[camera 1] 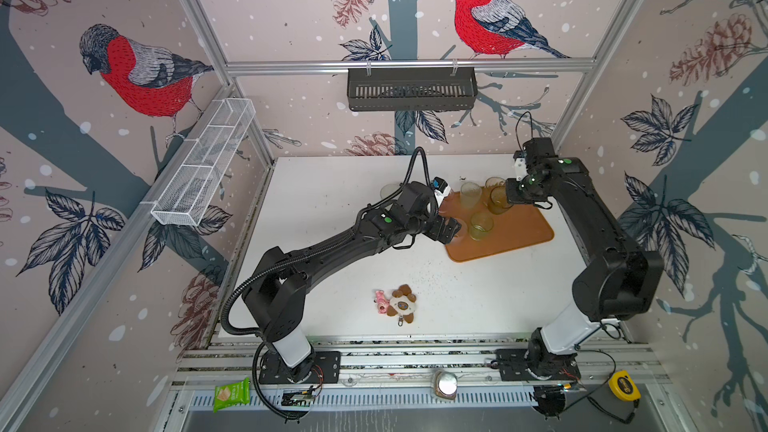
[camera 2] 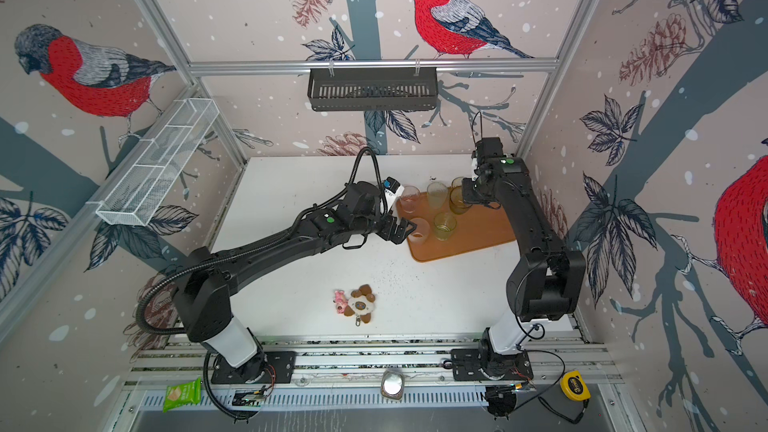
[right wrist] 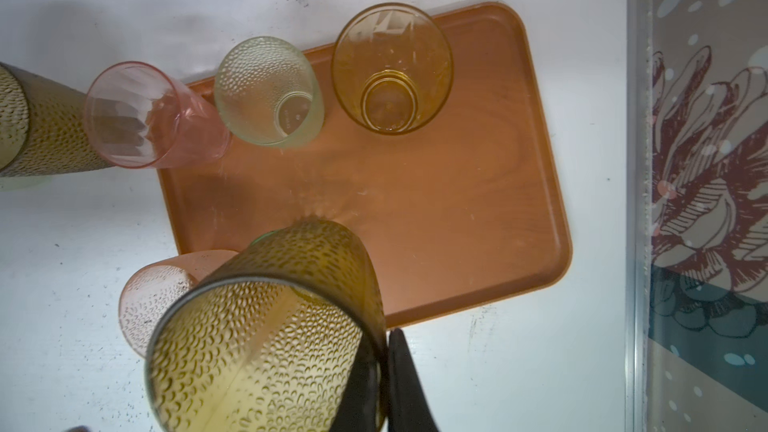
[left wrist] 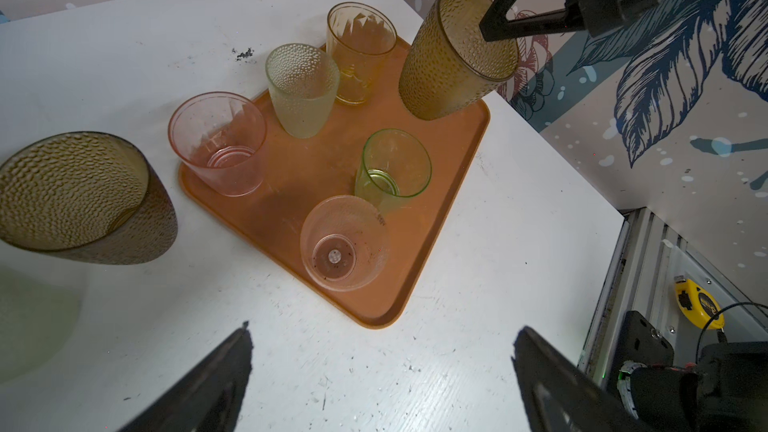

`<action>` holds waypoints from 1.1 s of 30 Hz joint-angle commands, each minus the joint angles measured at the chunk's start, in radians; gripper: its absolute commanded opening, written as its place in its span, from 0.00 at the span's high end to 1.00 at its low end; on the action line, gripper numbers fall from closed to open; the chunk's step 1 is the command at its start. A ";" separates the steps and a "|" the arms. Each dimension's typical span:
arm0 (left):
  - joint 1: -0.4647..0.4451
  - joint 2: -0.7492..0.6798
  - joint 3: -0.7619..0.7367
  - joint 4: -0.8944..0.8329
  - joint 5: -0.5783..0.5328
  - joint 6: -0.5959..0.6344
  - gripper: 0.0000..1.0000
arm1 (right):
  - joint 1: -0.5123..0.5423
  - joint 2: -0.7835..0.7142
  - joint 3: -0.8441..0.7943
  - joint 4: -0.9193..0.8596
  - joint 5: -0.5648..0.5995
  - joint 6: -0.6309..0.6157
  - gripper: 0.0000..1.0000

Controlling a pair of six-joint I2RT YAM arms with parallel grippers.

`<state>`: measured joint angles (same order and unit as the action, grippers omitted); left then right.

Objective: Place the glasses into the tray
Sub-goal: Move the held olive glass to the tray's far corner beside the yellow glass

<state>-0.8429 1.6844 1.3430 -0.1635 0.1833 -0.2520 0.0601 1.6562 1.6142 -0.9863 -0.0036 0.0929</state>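
Right gripper [right wrist: 380, 367] is clamped on the rim of a brown dimpled glass [right wrist: 270, 326], over the tray [right wrist: 457, 201] near the amber glass [left wrist: 359, 51]. Five stand in the tray: amber glass, pink glass [left wrist: 220, 147], frosted glass [left wrist: 301, 89], green glass [left wrist: 392, 168], clear glass [left wrist: 343, 243]. Left gripper [camera 1: 449, 229], jaws wide apart and empty, hovers beside the clear glass. A second brown glass [left wrist: 79, 201] stands on the table [left wrist: 478, 326], off the tray. A plush keyring [camera 1: 398, 304] lies well apart.
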 commanded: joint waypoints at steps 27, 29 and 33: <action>-0.035 0.068 0.103 0.012 -0.001 0.033 0.03 | -0.118 0.024 -0.149 0.150 -0.027 -0.018 0.98; -0.036 0.070 0.105 0.010 -0.002 0.034 0.02 | -0.119 0.030 -0.158 0.157 -0.027 -0.018 0.98; -0.036 0.071 0.106 0.011 -0.008 0.037 0.02 | -0.118 0.038 -0.170 0.167 -0.027 -0.022 0.98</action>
<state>-0.8757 1.7527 1.4403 -0.1696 0.1822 -0.2356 -0.0593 1.6890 1.4475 -0.8482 -0.0246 0.0765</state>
